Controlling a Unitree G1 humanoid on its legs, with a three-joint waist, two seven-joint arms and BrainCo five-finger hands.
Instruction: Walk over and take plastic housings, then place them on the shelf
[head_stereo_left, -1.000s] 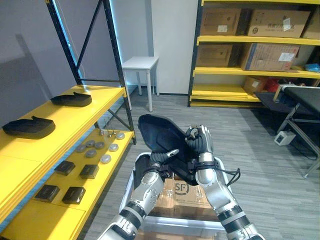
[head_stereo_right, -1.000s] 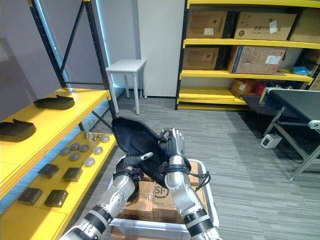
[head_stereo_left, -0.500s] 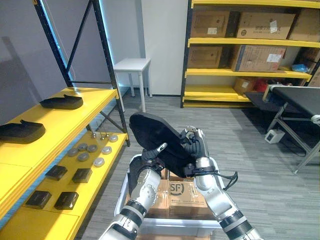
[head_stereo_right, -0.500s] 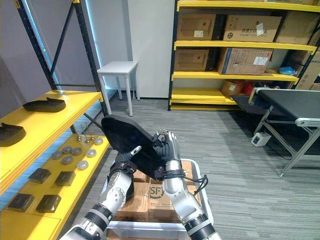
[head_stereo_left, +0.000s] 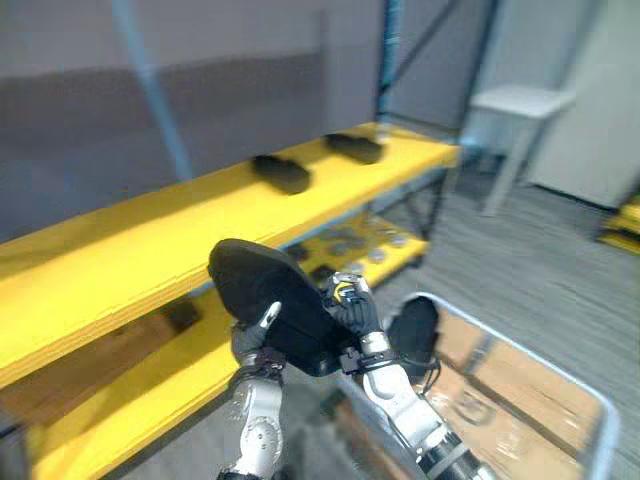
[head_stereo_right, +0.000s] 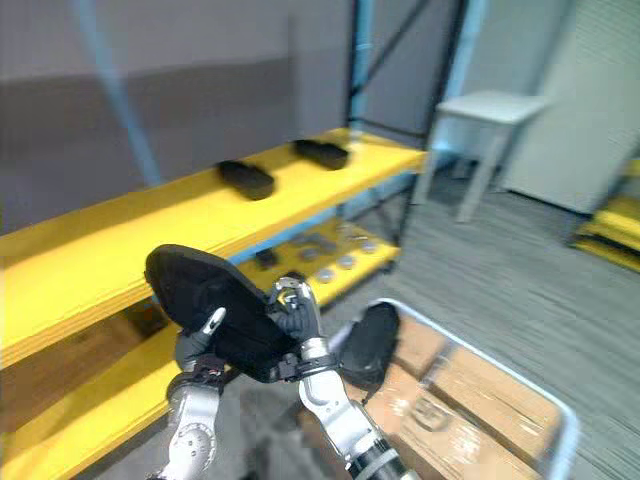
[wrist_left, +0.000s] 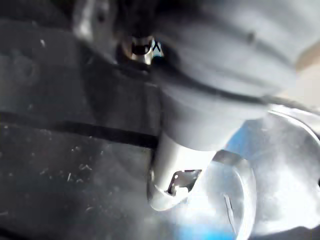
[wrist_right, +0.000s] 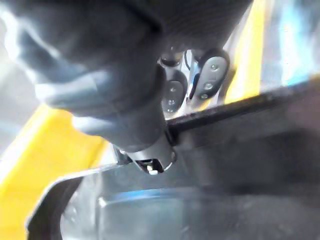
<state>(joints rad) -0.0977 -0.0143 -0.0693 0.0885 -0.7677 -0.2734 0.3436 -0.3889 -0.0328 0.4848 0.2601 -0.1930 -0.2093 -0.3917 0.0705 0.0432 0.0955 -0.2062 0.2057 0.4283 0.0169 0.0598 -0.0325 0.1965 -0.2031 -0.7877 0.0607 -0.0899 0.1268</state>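
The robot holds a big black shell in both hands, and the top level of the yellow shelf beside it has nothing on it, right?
Not quite. The left hand and right hand do hold the black housing, but the yellow shelf isn't bare on top: a second housing and a third housing lie there, as the left eye view shows.

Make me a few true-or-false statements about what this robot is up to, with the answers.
1. The left hand and right hand together hold up one black housing. True.
2. The yellow shelf has nothing on it. False: two more housings lie there.
3. A third housing sits in the crate beside cardboard boxes. True.
4. The small table is red. False: it is white.
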